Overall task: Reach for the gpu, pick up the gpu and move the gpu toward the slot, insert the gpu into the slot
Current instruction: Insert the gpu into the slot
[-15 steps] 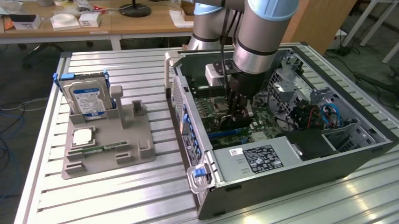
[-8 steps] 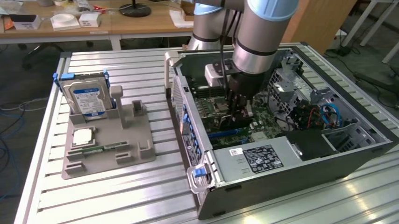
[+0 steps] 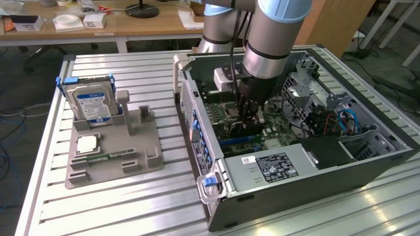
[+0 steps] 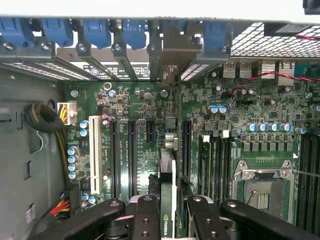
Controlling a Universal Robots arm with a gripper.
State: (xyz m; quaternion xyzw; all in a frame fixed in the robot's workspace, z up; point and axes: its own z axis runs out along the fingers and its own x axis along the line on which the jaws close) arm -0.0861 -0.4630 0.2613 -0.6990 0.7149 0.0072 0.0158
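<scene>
Gripper [image 4: 170, 220] is clamped on the gpu [image 4: 167, 172], holding it edge-on inside the computer case [image 3: 315, 177], right over the motherboard [image 4: 280, 125] and lined up above a slot [image 4: 172, 145]. Reaching, picking up and carrying look done; the card seems not yet fully seated.

Ribbed metal bench [image 3: 131, 73] is gleaming dully; the fingers [image 4: 145, 220] are showing matt black plastic, the gpu [image 4: 167, 172] a glossy dark edge.

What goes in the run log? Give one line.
phase: insertion | gripper: shut on gpu | location: inside computer case, above motherboard
</scene>
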